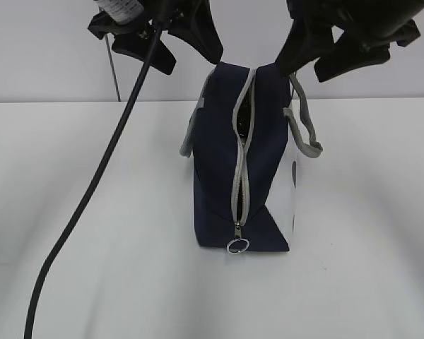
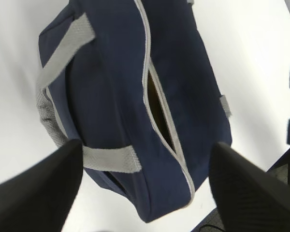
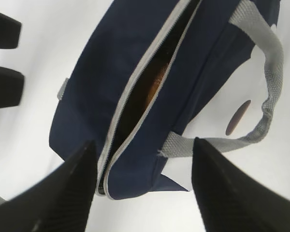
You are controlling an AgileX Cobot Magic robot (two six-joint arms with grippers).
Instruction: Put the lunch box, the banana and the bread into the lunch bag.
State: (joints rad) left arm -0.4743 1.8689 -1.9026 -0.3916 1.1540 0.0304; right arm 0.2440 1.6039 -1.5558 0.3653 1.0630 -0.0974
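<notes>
White tabletop (image 1: 367,268) runs back to a pale grey wall, and the navy lunch bag (image 1: 265,169) stands upright near the middle of it, its end toward the exterior camera. Its grey zipper (image 1: 241,180) is closed low down, with the metal ring pull (image 1: 238,246) hanging near the base, and gapes open toward the top. From that view the opening shows only darkness. The right wrist view looks into the slit and catches something orange-brown (image 3: 157,79) inside; I cannot tell whether it is the bread or something else. The left wrist view shows just a thin dark gap (image 2: 157,108). Neither lunch box nor banana can be made out.

Both arms are cropped by the top edge of the exterior view. The left gripper (image 2: 142,188) hovers over the bag's far end with its fingers spread wide, holding nothing; the right gripper (image 3: 142,186) hangs likewise spread and empty. A black cable (image 1: 92,191) droops across the table's left side.
</notes>
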